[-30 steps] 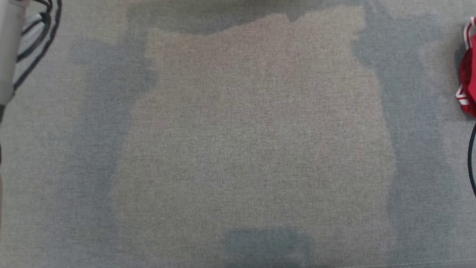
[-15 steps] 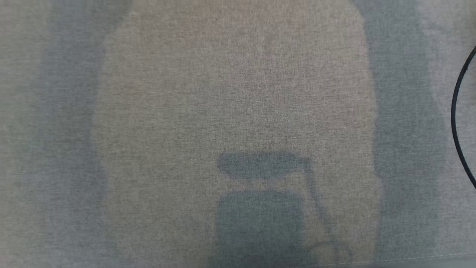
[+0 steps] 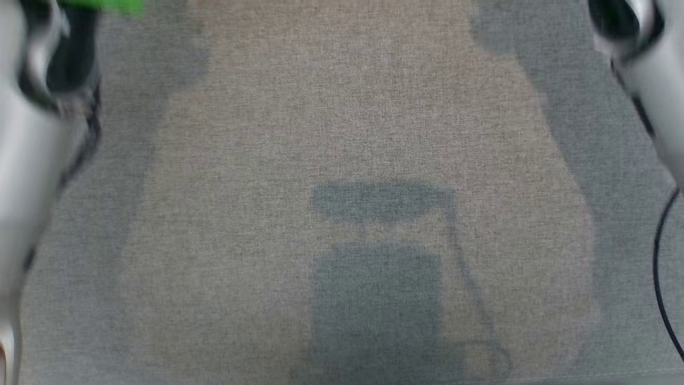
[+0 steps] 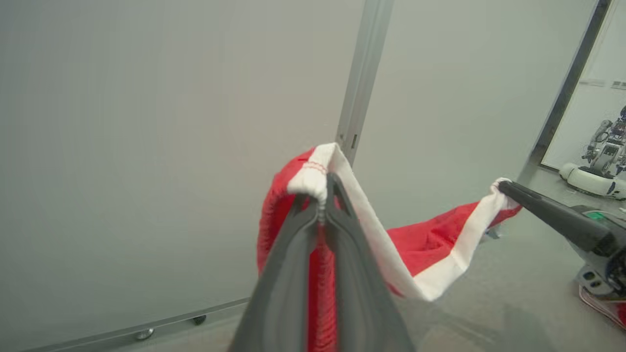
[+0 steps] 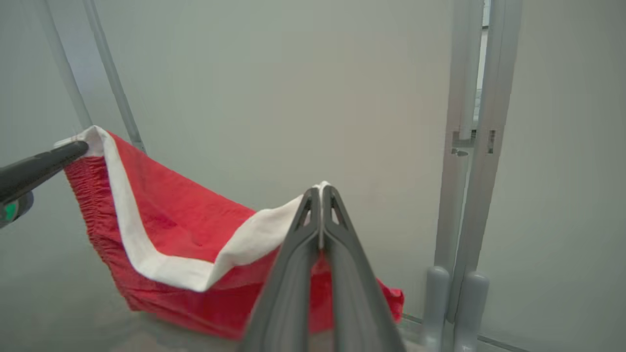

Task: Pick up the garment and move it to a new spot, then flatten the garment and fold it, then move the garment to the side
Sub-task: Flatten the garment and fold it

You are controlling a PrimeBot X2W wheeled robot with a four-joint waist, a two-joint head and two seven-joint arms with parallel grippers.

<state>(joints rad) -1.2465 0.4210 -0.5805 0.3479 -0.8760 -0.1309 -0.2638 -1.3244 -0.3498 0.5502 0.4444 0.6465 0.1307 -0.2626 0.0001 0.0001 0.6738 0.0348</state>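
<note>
Red cloth garment with a white band (image 5: 171, 220) hangs in the air. The left gripper (image 4: 323, 189) and right gripper (image 5: 321, 194) each pinch its band tight. It is lifted; flattening, folding and moving aside seem left.

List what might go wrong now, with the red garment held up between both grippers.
1. The left gripper and right gripper each pinch only the white trim at their tips; a tug could pull the garment free.
2. It sags slack between them, so it may land creased on the table.
3. The black cable at the head view's right edge might snag the cloth.
</note>
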